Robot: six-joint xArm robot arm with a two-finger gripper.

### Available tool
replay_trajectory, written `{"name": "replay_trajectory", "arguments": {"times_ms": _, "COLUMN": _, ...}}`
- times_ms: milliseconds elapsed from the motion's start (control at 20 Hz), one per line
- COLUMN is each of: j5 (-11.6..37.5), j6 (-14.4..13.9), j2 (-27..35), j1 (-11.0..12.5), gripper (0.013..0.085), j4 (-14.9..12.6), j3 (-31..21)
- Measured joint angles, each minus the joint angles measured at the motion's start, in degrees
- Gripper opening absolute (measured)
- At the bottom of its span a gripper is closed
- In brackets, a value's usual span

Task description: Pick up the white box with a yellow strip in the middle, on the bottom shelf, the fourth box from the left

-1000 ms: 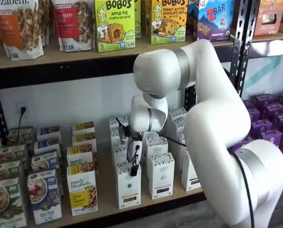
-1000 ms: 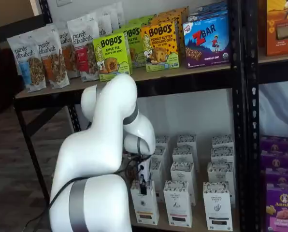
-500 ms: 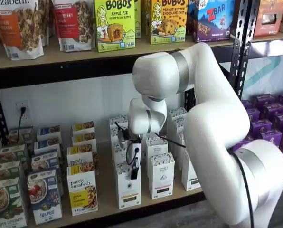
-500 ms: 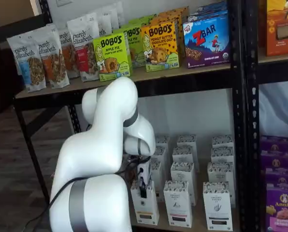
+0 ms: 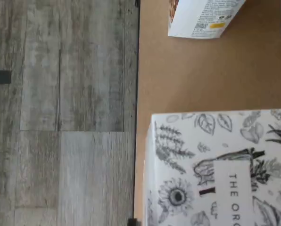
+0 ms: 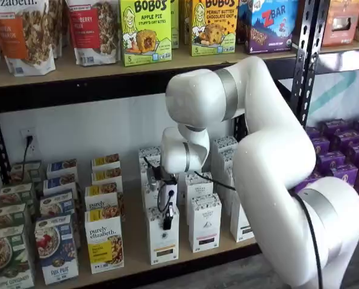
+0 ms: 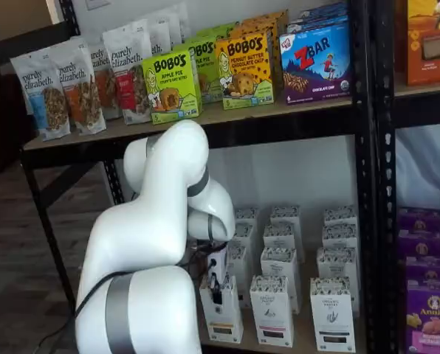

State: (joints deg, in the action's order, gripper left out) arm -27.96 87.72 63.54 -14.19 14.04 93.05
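Note:
The white box (image 6: pixel 163 239) is a tall narrow carton with a speckled top band and a yellow-orange strip low on its front. It stands at the front of the bottom shelf (image 6: pixel 131 256) and shows in both shelf views (image 7: pixel 222 318). My gripper (image 6: pixel 167 218) hangs at the box's top edge, its black fingers over the upper front face. The fingers (image 7: pixel 217 289) show no plain gap, so I cannot tell their state. In the wrist view the box's top (image 5: pixel 216 165), with drawn plants, lies close below on the plywood board (image 5: pixel 192 80).
Like white cartons with dark strips (image 6: pixel 205 223) stand just right of the box and in rows behind it. Purely elizabeth boxes (image 6: pixel 104 242) stand left of it, cereal boxes (image 6: pixel 56 248) further left. Purple boxes (image 6: pixel 342 150) fill the bay beyond the black upright (image 6: pixel 306 54). The wood floor (image 5: pixel 60 113) lies beyond the shelf edge.
The arm's upper joints have shifted slightly left and the fingers have sunk a little lower over the box's front. The box has not moved.

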Motion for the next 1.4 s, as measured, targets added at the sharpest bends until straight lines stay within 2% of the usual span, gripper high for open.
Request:
{"name": "replay_trajectory", "arguments": {"times_ms": 250, "j5": 0.18, "j6": -0.75, "j2": -0.01, "j1": -0.24, "gripper": 0.0650, "j4": -0.61, "j3": -0.22}}
{"name": "replay_trajectory", "arguments": {"times_ms": 550, "j5": 0.67, "j6": -0.08, "j2": -0.49, "j1": -0.01, "gripper": 0.0650, "j4": -0.09, "j3": -0.72}}
{"name": "replay_trajectory", "arguments": {"times_ms": 850, "j5": 0.21, "j6": 0.16, "j2": -1.15, "j1": 0.77, "gripper": 0.0650, "j4": -0.69, "j3": -1.21}}
{"name": "replay_trajectory", "arguments": {"times_ms": 950, "j5": -0.08, "j6": 0.68, "j2": -1.40, "j1": 1.04, "gripper": 0.0570, "j4": -0.38, "j3": -1.39}}
{"name": "replay_trajectory", "arguments": {"times_ms": 1000, "j5": -0.11, "j6": 0.94, "j2": -1.55, "j1": 1.17, "gripper": 0.0570, "j4": -0.23, "j3": -1.53}}
{"name": "replay_trajectory", "arguments": {"times_ms": 1050, "j5": -0.14, "j6": 1.32, "j2": -1.73, "j1": 1.32, "gripper": 0.0530, "j4": 0.04, "j3": -1.70}}
{"name": "replay_trajectory", "arguments": {"times_ms": 1200, "j5": -0.08, "j6": 2.01, "j2": -2.10, "j1": 1.58, "gripper": 0.0490, "j4": 0.52, "j3": -2.05}}
{"name": "replay_trajectory", "arguments": {"times_ms": 1250, "j5": -0.04, "j6": 2.22, "j2": -2.22, "j1": 1.67, "gripper": 0.0450, "j4": 0.67, "j3": -2.17}}
{"name": "replay_trajectory", "arguments": {"times_ms": 1400, "j5": 0.07, "j6": 2.36, "j2": -2.56, "j1": 1.87, "gripper": 0.0450, "j4": 0.57, "j3": -2.52}}
